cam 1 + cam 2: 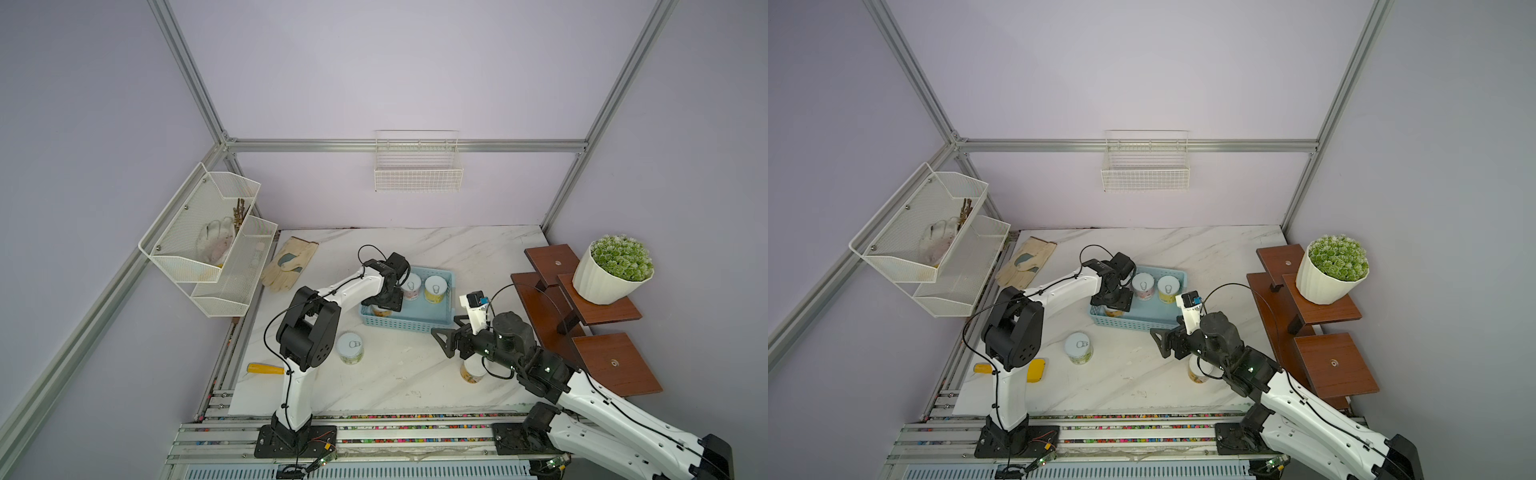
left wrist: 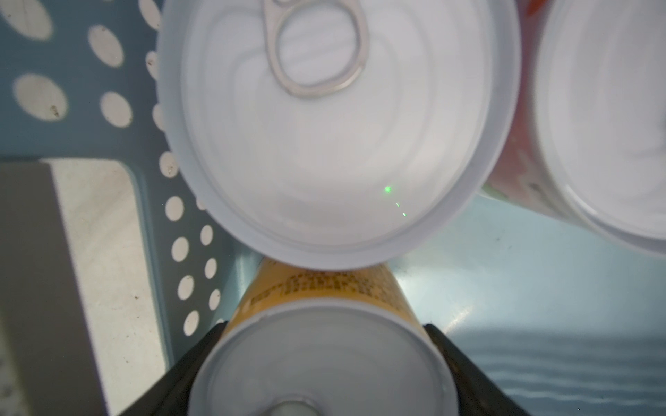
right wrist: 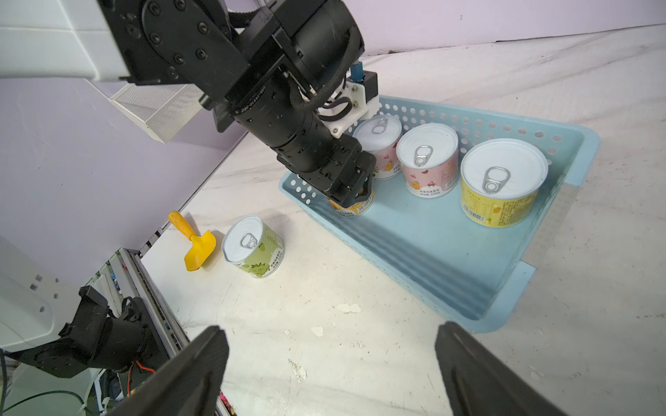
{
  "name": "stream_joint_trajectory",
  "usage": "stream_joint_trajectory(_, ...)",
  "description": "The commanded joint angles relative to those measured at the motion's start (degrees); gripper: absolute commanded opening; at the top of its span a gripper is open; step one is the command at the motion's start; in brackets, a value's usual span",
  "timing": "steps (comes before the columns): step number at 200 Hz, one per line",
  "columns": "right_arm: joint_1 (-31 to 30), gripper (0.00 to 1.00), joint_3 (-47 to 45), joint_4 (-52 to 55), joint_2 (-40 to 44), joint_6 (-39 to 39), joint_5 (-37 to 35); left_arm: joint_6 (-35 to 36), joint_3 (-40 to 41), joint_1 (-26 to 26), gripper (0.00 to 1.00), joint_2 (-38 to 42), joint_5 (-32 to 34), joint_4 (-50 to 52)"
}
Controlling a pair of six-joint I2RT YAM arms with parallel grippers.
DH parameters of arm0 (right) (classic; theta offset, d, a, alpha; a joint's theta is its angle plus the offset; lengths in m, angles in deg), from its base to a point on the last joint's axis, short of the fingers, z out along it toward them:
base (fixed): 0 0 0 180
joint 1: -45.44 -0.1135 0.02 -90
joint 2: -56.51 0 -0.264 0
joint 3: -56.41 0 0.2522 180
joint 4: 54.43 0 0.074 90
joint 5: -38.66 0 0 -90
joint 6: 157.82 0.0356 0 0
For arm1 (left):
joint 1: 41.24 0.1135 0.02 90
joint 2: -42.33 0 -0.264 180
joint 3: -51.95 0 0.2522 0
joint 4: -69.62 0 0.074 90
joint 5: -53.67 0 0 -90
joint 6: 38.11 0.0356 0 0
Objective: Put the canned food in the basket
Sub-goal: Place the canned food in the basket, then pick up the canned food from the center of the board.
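The light blue basket (image 1: 407, 326) (image 1: 1133, 324) (image 3: 432, 252) stands mid-table with several cans upright inside. My left gripper (image 1: 384, 306) (image 2: 322, 326) reaches down into its near left corner. An orange-labelled can (image 2: 320, 360) (image 3: 351, 209) stands on the basket floor between the fingers, which lie close along both its sides; whether they still press on it is unclear. A green-labelled can (image 1: 350, 348) (image 3: 252, 246) stands on the marble in front of the basket. Another can (image 1: 471, 372) (image 1: 1198, 374) sits half hidden under my right arm. My right gripper (image 1: 446, 332) (image 3: 331, 335) hovers open and empty above the table.
A yellow-handled tool (image 1: 266, 368) (image 3: 194, 245) lies at the front left, a work glove (image 1: 291, 262) at the back left. A stepped wooden shelf (image 1: 582, 316) with a potted plant (image 1: 611, 274) lines the right side. A mesh rack (image 1: 208, 241) hangs on the left wall.
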Motion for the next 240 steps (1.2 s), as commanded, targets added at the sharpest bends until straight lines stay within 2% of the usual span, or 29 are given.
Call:
stream_joint_trajectory(1, 0.3, 0.96, -1.3, -0.1, 0.7, 0.7, 0.0, 0.1, -1.1, 0.3, 0.86, 0.4, 0.9, -0.9)
stream_joint_trajectory(43, 0.3, 0.96, -1.5, 0.2, 1.2, 0.8, -0.1, 0.1, -1.8, 0.3, 0.87, 2.2, -0.2, 0.0)
stream_joint_trajectory(69, 0.3, 0.95, -1.8, 0.3, 1.3, 0.5, -0.2, 0.1, -1.8, 0.2, 0.85, 5.9, -1.9, 0.3)
stream_joint_trajectory(103, 0.2, 0.96, -4.2, -4.8, 2.2, -0.2, 7.8, 0.5, 0.4, 0.2, 0.84, 13.1, -5.3, -0.8)
stream_joint_trajectory(138, -0.6, 0.96, -4.4, -6.9, -0.9, 0.2, 10.2, -0.2, 5.2, 0.3, 0.84, 21.5, -6.3, -1.5)
stream_joint_trajectory(199, -8.9, 0.96, 0.3, -8.6, -8.9, -0.6, 4.6, -3.8, 17.7, 0.1, 0.88, 34.6, -5.1, 0.0)
stream_joint_trajectory(240, -15.6, 0.96, 3.9, -8.6, -13.7, -1.8, -2.4, -7.9, 25.4, 0.1, 0.94, 42.9, -2.1, 3.4)
